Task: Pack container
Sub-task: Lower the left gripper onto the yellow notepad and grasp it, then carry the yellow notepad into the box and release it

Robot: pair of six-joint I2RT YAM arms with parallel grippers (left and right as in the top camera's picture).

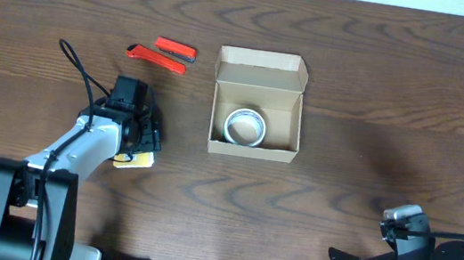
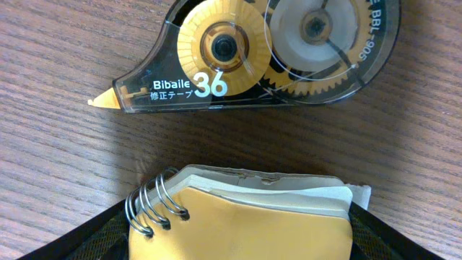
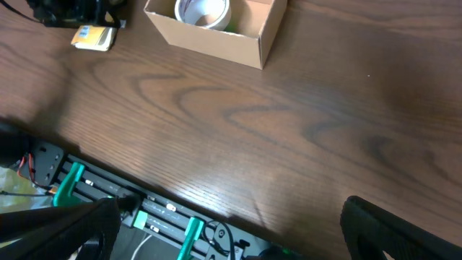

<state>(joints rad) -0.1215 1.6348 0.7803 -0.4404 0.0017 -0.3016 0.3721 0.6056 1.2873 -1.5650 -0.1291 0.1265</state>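
Closest to us, a yellow notepad [image 2: 245,220] is lying on the table [image 2: 58,144], and the left fingers [image 2: 379,235] are standing wide on either side of it; whether they are pressing it, we cannot tell. Just above it in the left wrist view, a correction tape [image 2: 253,50] is lying flat. We are seeing the box [image 1: 252,150] at the overhead frame's centre, lid open, holding a tape roll [image 1: 244,126]. Two red things [image 1: 175,49] are lying to its upper left. At lower right, the right fingers [image 3: 393,231] are hanging spread wide, holding nothing.
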